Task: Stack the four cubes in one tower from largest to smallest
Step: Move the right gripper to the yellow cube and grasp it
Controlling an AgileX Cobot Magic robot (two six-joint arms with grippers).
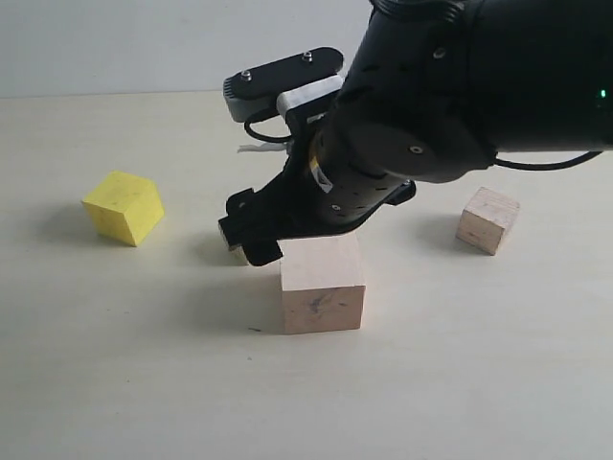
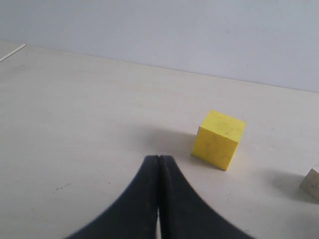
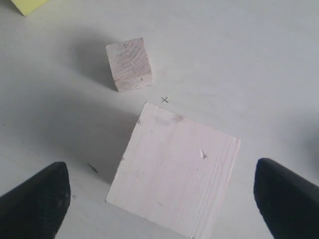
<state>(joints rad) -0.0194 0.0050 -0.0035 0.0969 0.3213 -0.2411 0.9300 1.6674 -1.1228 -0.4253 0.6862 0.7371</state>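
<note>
At the centre of the exterior view, on a pale bench [image 1: 498, 383], sits the large bare-wood cube [image 1: 322, 287], the tower's base. Nothing is stacked on it yet. The bright yellow cube [image 1: 124, 206] lies at the left of the frame and the medium wood cube [image 1: 488, 218] at the right, both well apart from the large one. The small wood cube [image 3: 128, 64] rests near the large cube's left side. In the exterior view it is mostly hidden behind the black right arm [image 1: 460, 86], which reaches down from the upper right.

The right fingers [image 3: 36, 199] are spread wide, released and holding nothing, with one on either side of the large cube. The left fingers [image 2: 158, 199] are clenched together and empty, pointing across the bench toward the yellow cube.

This looks like the opening step: taking hold of the yellow cube, perhaps to set it on the base. The large cube sits slightly turned against the line between the fingers. The next move likely calls for a shift left to the yellow cube, a descent and a square squeeze on opposite faces, clear of the small cube.
</note>
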